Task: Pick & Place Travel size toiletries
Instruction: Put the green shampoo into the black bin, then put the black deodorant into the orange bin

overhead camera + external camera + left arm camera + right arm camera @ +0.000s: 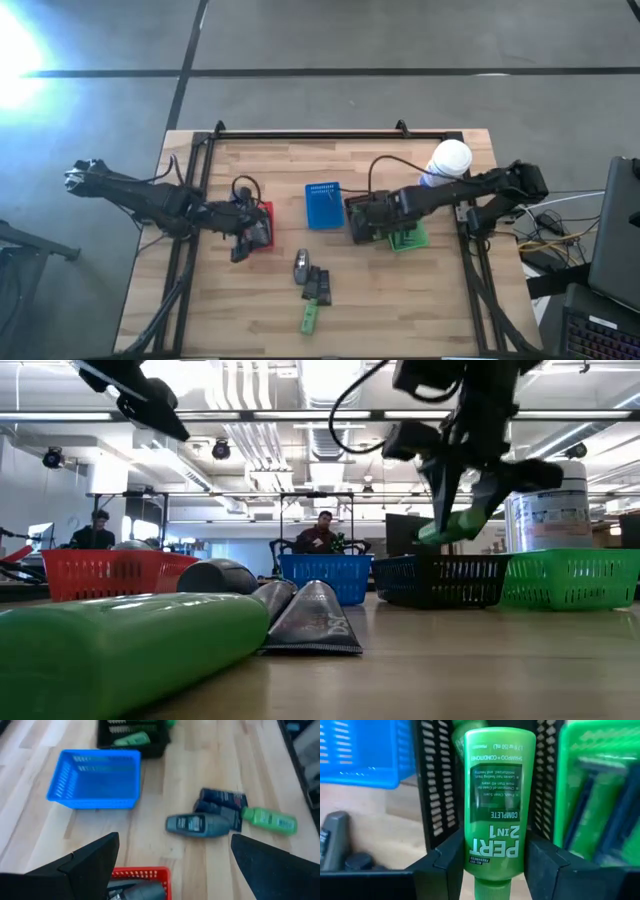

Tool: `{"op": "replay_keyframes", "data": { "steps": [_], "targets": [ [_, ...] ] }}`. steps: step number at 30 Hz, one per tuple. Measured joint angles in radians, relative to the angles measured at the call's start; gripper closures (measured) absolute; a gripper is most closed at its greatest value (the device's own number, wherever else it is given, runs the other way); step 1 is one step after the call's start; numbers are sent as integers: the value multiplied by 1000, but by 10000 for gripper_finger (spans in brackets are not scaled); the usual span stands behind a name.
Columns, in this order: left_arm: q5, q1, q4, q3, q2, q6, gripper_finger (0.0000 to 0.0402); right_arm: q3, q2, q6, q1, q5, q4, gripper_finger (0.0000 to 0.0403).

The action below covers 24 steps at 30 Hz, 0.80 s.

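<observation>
My right gripper [495, 855] is shut on a bright green bottle [495, 795] and hovers over the dark basket [440, 582], which holds another green bottle [131, 740]. My left gripper [175, 865] is open above the red basket [264, 222], where a grey item [142, 892] lies. Four more toiletries lie flat on the table between the arms, toward the near edge: a grey rounded one [301, 265], slim black tubes [319, 285] and a green bottle [310, 317]. Black slim items lie in the green basket [600, 795]. My right gripper pinches the green bottle between its two fingers [445, 862], on the body just above the cap end [492, 887]. The fingers point down and lie along the bottle, whose far end sticks out past them. It is lifted clear and tilted over the dark basket [432, 785].
The blue basket [323, 203] stands between the red and dark ones. The green basket [408, 238] sits beside the dark one. A big white canister [447, 160] stands at the far right. People sit in the room behind [322, 532]. Bare wood lies along the near edge.
</observation>
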Motion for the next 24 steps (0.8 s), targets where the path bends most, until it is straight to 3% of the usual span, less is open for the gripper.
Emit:
{"op": "replay_keyframes", "data": {
  "steps": [5, 14, 17, 24],
  "targets": [
    [33, -1, 0, 0, 56, 24, 12, -50, 2, -55, -62, -3, 33, 223],
    [114, -4, 48, -1, 207, 171, 12, -51, -8, -190, -56, 44, 23, 127],
    [173, -10, 119, -1, 262, 342, 12, -13, -12, -305, -27, 81, 24, 101],
    [249, -14, 276, 0, 433, 932, 12, 69, -14, -588, 57, 93, -59, 61]
  ]
}}
